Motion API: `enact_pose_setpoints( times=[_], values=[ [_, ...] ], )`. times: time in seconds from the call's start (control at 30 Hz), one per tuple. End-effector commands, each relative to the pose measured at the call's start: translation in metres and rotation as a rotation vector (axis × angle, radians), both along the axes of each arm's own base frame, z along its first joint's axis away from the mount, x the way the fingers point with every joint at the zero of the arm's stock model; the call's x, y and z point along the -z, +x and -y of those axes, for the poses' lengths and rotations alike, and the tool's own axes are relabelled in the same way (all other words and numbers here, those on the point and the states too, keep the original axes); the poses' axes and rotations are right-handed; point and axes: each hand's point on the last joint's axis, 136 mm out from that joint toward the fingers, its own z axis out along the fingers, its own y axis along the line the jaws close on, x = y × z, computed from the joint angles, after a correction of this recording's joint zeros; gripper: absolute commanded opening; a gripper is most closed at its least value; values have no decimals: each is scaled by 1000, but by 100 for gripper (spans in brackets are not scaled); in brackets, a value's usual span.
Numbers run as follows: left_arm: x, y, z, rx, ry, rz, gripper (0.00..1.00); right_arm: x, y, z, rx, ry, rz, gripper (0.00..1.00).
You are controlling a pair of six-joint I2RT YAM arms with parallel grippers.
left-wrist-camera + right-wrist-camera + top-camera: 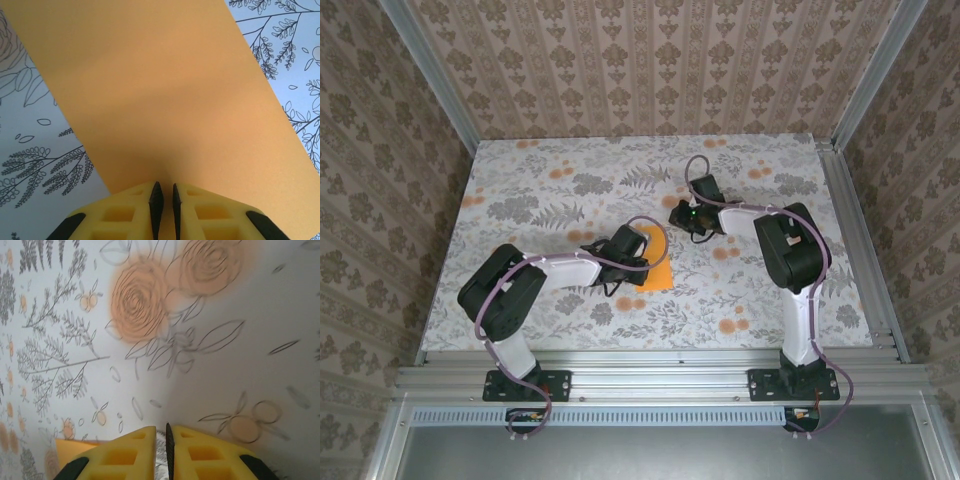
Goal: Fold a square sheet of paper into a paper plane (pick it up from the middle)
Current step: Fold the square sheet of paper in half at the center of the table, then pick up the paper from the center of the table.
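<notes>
Two grippers: our left gripper [165, 187] is over the square sheet of paper [150, 90] mid-sheet; our right gripper [166, 427] hovers, jaws together, empty. We should lift slowly, avoiding stray creases.

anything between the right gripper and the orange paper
Nothing visible. The right gripper hangs just past the far edge of the square sheet of paper, with bare patterned table between them. The left gripper sits on the sheet's middle, outside that gap.
</notes>
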Motion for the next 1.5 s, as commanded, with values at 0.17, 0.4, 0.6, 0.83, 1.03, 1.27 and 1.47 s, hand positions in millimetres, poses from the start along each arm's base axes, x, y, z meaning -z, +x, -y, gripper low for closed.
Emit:
enact_pose_setpoints(
  times=[0.17,0.4,0.6,0.83,1.03,1.27,1.47],
  values=[
    [55,-57,-56,12,251,-259,20,-32,-15,13,-18,-23,52,20],
    [37,-46,-29,19,134,-244,21,-45,-80,1,-146,27,-12,28],
    [19,-36,-11,35,64,-228,23,-45,-138,-6,-233,75,-84,39],
    [-16,-22,6,55,-22,-187,24,-33,-178,-13,-273,93,-148,41],
    [-42,-18,5,54,-53,-155,28,-19,-190,-22,-296,88,-177,42],
    [-35,-27,-5,36,-52,-185,32,-10,-190,-37,-329,95,-190,42],
    [-18,-31,0,35,-77,-222,32,-4,-188,-47,-348,92,-203,43]
  ],
)
